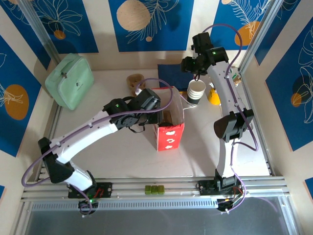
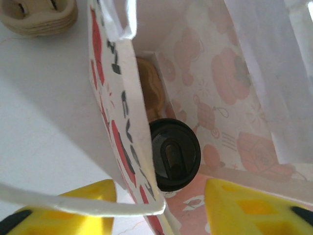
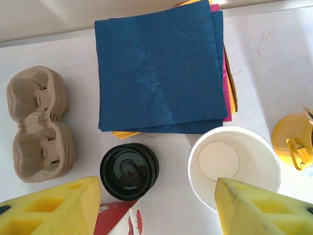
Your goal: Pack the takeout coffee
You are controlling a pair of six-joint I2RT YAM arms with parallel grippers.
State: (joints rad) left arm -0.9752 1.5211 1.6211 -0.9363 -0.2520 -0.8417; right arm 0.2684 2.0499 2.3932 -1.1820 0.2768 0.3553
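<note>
- A white table [image 1: 122, 156] is boxed in by a metal frame, and the cream walls are covered with blue leaf-print panels [image 1: 78, 24].
- The left pincer [image 2: 160, 190] is held spread over the open red-and-white paper bag [image 1: 169, 136], with nothing pinched. One yellow finger looks to be outside the bag's wall.
- The takeout coffee [image 2: 174, 154] is seen down in the bag, right below the gap between those fingers. Only its black lid is shown.
- The right pincer [image 3: 156, 205] is spread too and empty, hung above the black lids [image 3: 129, 171] and white cups [image 3: 234, 164].
</note>
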